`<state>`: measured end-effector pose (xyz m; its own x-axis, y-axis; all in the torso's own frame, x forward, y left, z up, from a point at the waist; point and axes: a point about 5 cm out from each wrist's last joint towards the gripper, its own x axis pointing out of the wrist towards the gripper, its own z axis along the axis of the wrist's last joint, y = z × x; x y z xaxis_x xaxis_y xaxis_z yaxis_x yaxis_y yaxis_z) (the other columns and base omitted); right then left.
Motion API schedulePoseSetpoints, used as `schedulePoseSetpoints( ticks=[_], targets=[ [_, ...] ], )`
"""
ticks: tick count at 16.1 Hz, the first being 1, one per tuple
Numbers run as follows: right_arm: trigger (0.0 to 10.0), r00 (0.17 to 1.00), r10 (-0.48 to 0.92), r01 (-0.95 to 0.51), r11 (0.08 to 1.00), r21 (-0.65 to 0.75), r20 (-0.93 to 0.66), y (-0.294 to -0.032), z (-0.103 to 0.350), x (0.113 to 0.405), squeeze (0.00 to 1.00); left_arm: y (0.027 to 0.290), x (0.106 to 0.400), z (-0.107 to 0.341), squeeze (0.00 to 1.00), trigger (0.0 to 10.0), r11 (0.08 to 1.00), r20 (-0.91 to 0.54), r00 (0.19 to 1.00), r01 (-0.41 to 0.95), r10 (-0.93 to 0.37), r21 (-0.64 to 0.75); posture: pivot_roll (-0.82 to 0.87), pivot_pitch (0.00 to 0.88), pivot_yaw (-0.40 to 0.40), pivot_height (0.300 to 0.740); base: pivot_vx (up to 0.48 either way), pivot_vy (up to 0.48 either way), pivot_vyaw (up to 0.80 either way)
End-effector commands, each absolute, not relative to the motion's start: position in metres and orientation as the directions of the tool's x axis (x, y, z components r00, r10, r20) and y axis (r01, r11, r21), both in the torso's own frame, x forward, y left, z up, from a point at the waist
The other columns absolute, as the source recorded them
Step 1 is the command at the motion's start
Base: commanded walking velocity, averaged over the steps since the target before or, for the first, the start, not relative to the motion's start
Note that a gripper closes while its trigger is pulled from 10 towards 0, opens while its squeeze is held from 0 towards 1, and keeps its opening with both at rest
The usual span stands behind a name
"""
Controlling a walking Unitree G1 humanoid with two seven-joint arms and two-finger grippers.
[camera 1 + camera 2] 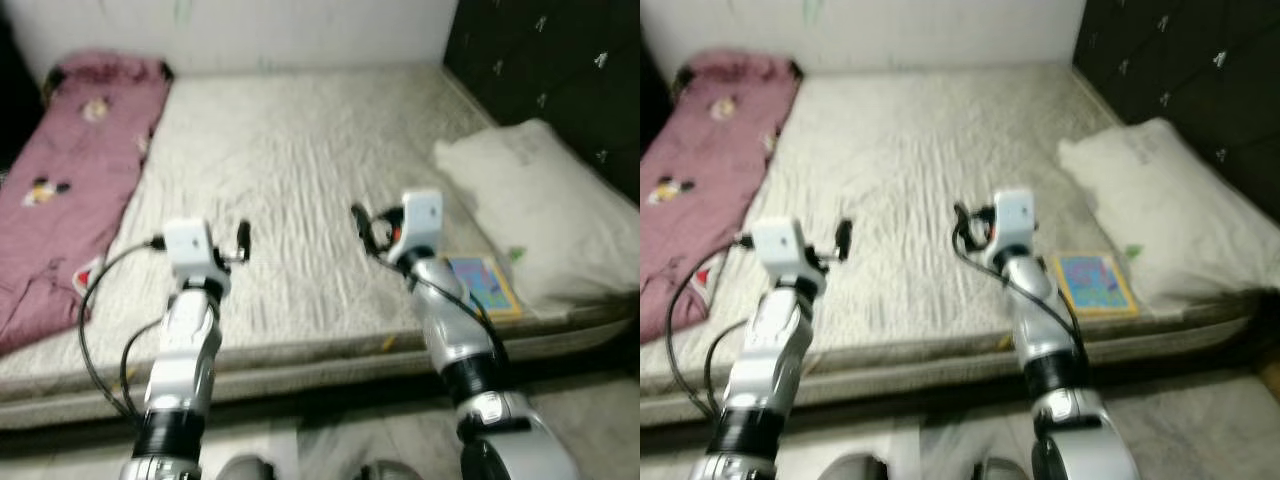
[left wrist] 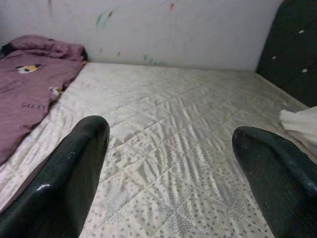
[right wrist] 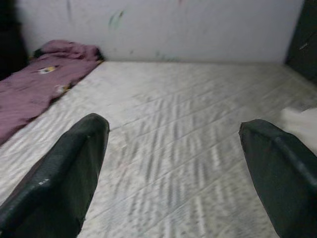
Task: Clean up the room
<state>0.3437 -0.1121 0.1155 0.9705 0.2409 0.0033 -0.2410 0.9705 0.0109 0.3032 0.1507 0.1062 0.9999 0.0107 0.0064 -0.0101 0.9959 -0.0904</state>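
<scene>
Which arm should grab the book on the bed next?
Right. The book lies at the mattress edge beside the pillow, just to the right of the right arm, whose open right gripper hovers nearby. The left gripper, also open, hangs farther away, toward the purple blanket.

The picture on the book (image 1: 1095,283) beside the pillow (image 1: 535,215) is too blurred to be made out. The purple blanket (image 1: 70,180), well apart from the pillow, is cut off at the frame edge.
</scene>
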Motion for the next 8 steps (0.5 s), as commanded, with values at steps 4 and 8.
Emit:
schedulePoseSetpoints(
  ticks=[4, 8],
  targets=[
    [10.0, 0.964, 0.264, -0.264, 0.964, 0.007, 0.020, -0.1023, 0.1208, 0.3464, 0.00, 0.1588, 0.3038, 0.1090, 0.00, 10.0, 0.997, 0.014, 1.000, -0.027, 0.028, -0.077, -0.07, 0.000, -0.004, 0.740, 0.000, 0.480, 0.00],
    [10.0, 0.957, 0.287, -0.288, 0.958, 0.003, 0.027, -0.0993, 0.1198, 0.3442, 0.00, 0.1585, 0.3037, 0.1101, 0.00, 10.0, 0.997, 0.022, 0.999, -0.031, 0.032, -0.072, -0.07, 0.000, -0.004, 0.740, 0.000, 0.303, 0.00]
  ],
)
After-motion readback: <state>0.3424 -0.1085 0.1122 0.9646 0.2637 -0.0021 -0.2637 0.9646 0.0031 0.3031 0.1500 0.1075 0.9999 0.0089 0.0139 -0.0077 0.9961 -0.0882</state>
